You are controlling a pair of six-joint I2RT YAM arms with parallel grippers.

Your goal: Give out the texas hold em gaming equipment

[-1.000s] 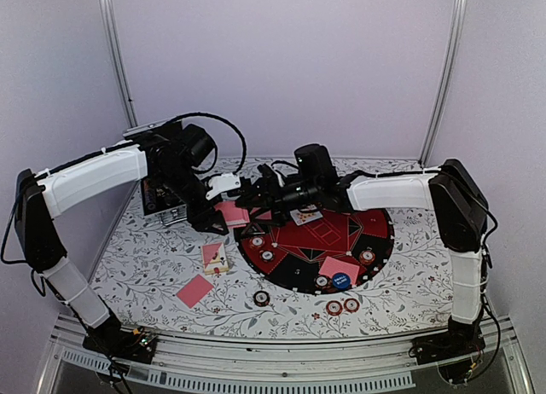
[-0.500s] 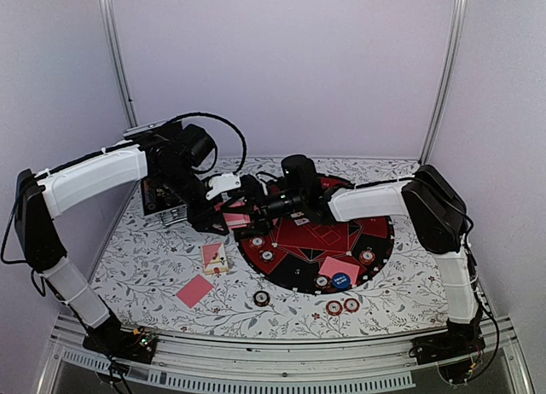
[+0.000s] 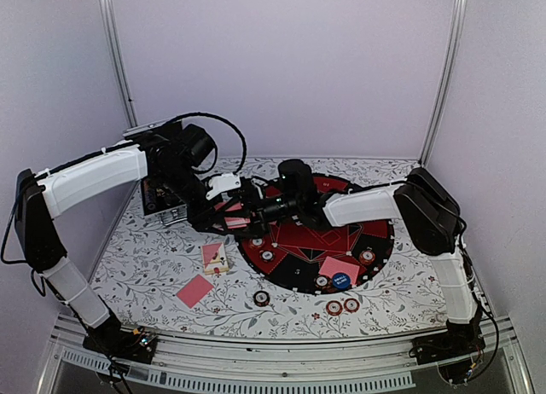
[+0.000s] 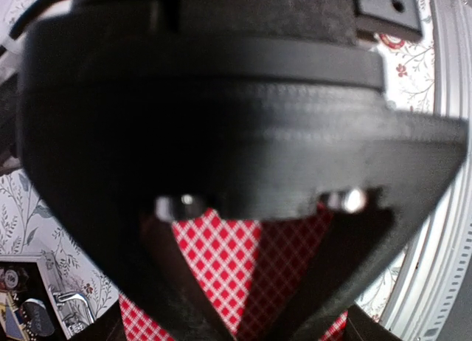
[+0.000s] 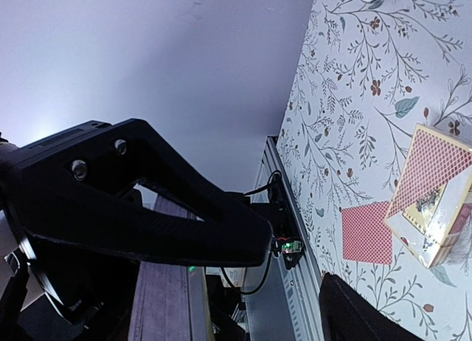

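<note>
Top external view: the left gripper [image 3: 222, 223] is clamped tight on pink-backed playing cards [image 3: 235, 217], held above the table at the left rim of the round mat [image 3: 381, 240]. The right gripper [image 3: 249, 209] sits just right of those cards, jaws apart and holding nothing. One loose card [image 3: 194, 290] lies near left.
</note>
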